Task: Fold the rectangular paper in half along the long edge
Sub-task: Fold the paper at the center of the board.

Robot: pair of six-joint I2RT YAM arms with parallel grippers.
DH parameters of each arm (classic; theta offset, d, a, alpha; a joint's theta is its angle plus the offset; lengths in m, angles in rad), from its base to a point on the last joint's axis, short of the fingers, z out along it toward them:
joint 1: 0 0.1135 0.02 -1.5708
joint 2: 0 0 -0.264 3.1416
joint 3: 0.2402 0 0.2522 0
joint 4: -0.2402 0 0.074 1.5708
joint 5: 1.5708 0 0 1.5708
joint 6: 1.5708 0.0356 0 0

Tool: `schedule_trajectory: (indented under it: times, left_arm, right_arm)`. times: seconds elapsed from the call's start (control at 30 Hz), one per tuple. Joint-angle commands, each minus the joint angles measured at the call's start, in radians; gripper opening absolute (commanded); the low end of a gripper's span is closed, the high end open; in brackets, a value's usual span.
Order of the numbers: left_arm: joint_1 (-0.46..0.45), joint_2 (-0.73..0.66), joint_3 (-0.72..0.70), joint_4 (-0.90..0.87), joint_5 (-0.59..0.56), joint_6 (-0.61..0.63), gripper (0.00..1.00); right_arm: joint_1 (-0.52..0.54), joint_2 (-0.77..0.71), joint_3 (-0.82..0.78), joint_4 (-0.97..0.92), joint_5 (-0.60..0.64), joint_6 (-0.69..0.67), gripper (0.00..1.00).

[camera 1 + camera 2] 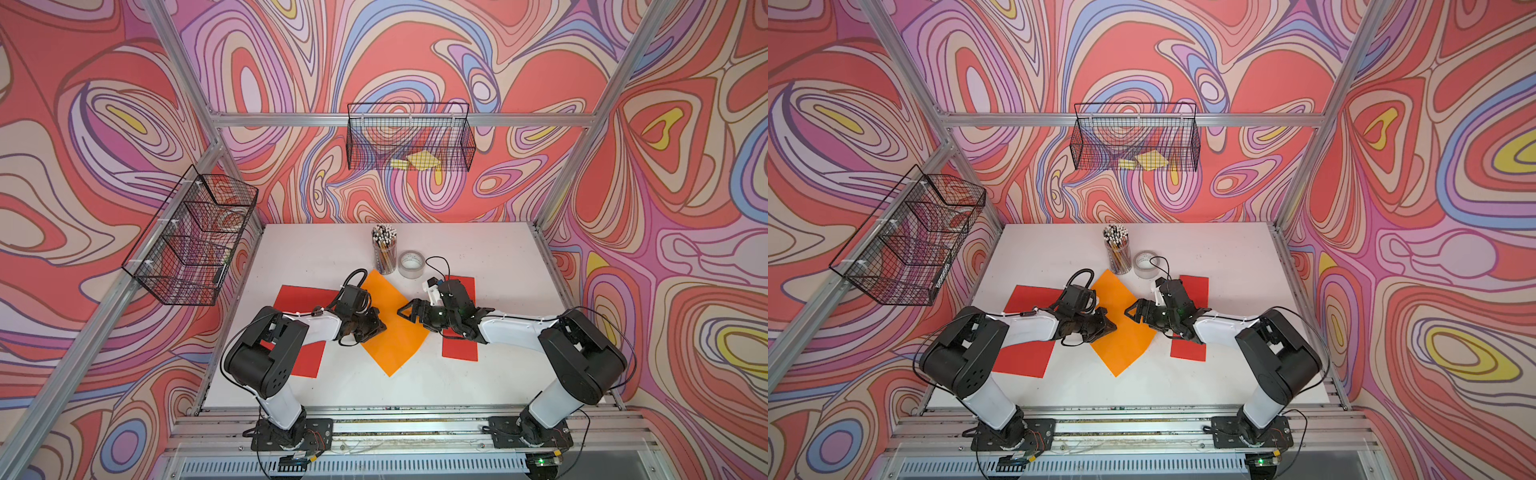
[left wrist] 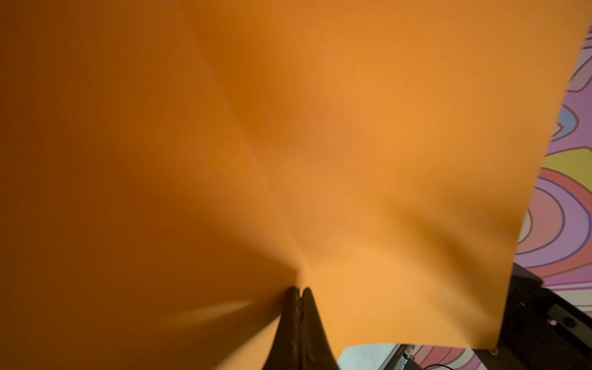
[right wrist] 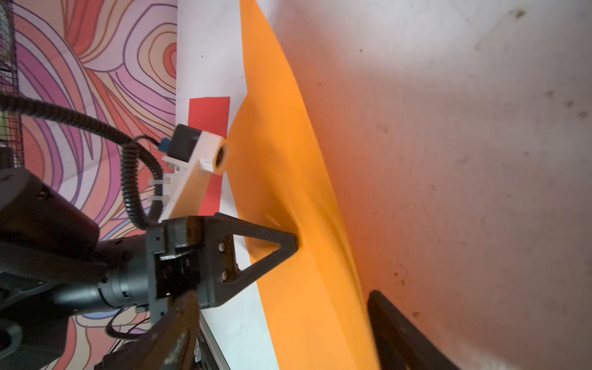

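Orange paper (image 1: 395, 347) lies at the middle of the white tabletop (image 1: 478, 257) in both top views. It is turned cornerwise, with 1 corner toward the far edge beside the pencil cup (image 1: 384, 253) and the tape roll (image 1: 410, 264). 2 red sheets flank it, 1 (image 1: 299, 297) under the left arm and 1 (image 1: 459, 353) under the right. The left gripper (image 1: 381, 326) meets the paper's edge on its own side. The right gripper (image 1: 402, 312) hangs over the opposite part.

In the left wrist view the paper (image 2: 288, 144) fills nearly everything. The left gripper (image 2: 299, 291) has its jaws pressed together on it, and creases fan out from the pinch.

In the right wrist view the left gripper (image 3: 294, 243) pinches the paper (image 3: 288, 160), which bows up off the tabletop (image 3: 448, 160). The right gripper (image 3: 282, 301) has its jaws wide, with the paper showing between them. I cannot tell whether they touch it.
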Motion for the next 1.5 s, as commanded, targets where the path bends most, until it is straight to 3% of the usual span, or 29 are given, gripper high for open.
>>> schedule_trajectory:
  times: [0.0,0.17,0.3,0.43,0.7,0.87,1.17,1.3,1.47]
  left_arm:
    - [-0.008,0.011,-0.040,-0.151,-0.053,0.016,0.00]
    - [-0.007,0.023,-0.038,-0.133,-0.023,0.029,0.00]
    - [-0.007,0.033,-0.035,-0.143,0.001,0.048,0.00]
    - [-0.007,0.028,-0.045,-0.144,0.007,0.052,0.00]
    - [-0.007,0.013,-0.053,-0.150,0.009,0.060,0.00]
    - [-0.007,0.019,-0.053,-0.149,0.020,0.067,0.00]
    - [-0.007,0.031,-0.052,-0.151,0.024,0.076,0.00]
    - [-0.007,0.033,-0.048,-0.153,0.025,0.080,0.00]
    - [-0.007,0.039,-0.030,-0.173,0.032,0.095,0.00]
  right_arm:
    - [-0.029,-0.022,0.012,-0.053,-0.016,-0.047,0.84]
    - [-0.068,0.016,0.060,-0.105,-0.107,-0.123,0.83]
    - [-0.070,0.147,0.186,-0.161,-0.274,-0.196,0.80]
    - [-0.070,0.253,0.289,-0.220,-0.339,-0.251,0.75]
    - [-0.071,0.310,0.400,-0.398,-0.261,-0.377,0.66]
    - [-0.073,0.346,0.429,-0.422,-0.256,-0.393,0.48]
    - [-0.087,0.308,0.401,-0.466,-0.184,-0.421,0.32]
    - [-0.093,0.287,0.373,-0.457,-0.179,-0.417,0.14]
    - [-0.092,0.270,0.342,-0.446,-0.190,-0.414,0.12]
